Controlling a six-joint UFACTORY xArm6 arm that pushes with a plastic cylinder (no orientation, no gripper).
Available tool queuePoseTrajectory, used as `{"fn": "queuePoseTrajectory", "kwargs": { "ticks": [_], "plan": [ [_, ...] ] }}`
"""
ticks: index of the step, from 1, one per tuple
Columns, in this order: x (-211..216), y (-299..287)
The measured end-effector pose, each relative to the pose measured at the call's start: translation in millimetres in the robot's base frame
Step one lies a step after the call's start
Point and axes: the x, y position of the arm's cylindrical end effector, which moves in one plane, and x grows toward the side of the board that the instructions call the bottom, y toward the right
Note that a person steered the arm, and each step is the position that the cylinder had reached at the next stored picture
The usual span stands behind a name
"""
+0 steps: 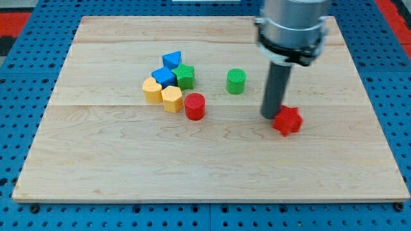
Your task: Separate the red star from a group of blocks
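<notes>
The red star (288, 120) lies alone on the wooden board, right of the middle. My tip (270, 116) stands just left of the star and touches or nearly touches its left edge. The group of blocks lies left of the middle: a blue triangle (171, 59), a blue block (164, 77), a green star (185, 76), a yellow block (152, 90), a yellow hexagon (172, 99) and a red cylinder (194, 106). The red star is far to the right of this group.
A green cylinder (236, 81) stands alone between the group and my tip. The wooden board (96, 160) lies on a blue pegboard surface (19, 96). The arm's grey body (292, 25) hangs over the board's upper right.
</notes>
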Motion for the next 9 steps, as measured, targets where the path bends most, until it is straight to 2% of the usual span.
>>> {"fn": "queuePoseTrajectory", "kwargs": {
  "ticks": [1, 2, 3, 4, 5, 6, 8, 9],
  "plan": [
    [19, 32],
    [19, 50],
    [-10, 51],
    [-20, 77],
    [8, 114],
    [42, 114],
    [37, 113],
    [17, 122]
  ]
}}
